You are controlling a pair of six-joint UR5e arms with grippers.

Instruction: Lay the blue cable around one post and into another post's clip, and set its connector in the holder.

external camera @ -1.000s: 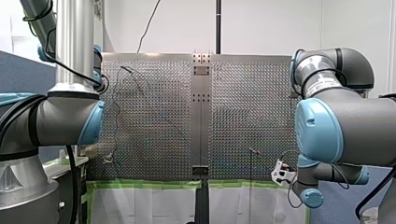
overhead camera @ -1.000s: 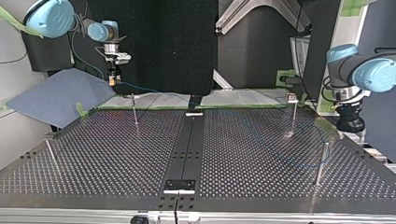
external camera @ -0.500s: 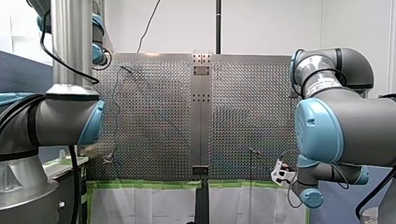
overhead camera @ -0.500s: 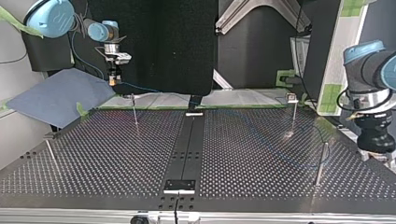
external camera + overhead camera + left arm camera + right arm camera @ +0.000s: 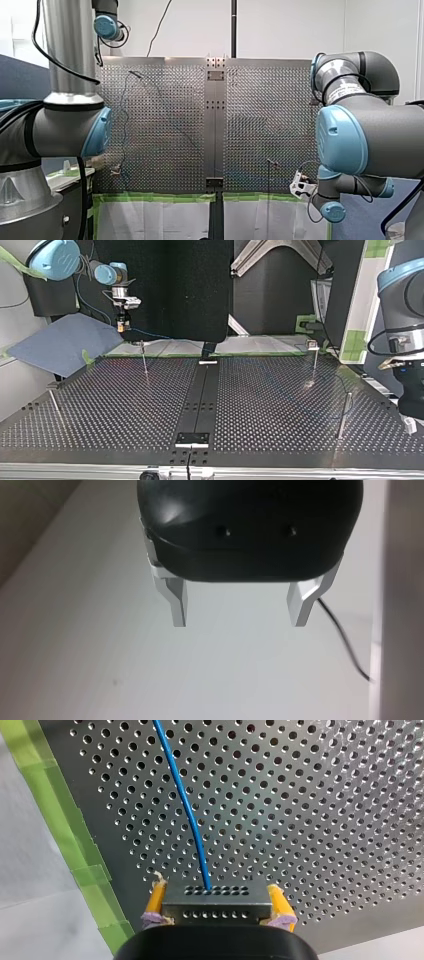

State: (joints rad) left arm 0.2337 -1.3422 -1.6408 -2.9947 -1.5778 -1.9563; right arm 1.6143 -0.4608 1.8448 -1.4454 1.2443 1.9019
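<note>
My right gripper point(image 5: 216, 895) is pinching the grey perforated metal connector point(image 5: 212, 909), thin blue cable point(image 5: 186, 805) trailing straight ahead; my left gripper point(image 5: 239, 616) is hanging spread.

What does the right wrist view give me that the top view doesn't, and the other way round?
Only the right wrist view plainly shows the connector clamped in my right pincer, yellow pads either side. Only the top view shows the posts, like the post near my left arm. Both show the blue cable and the perforated table.
</note>
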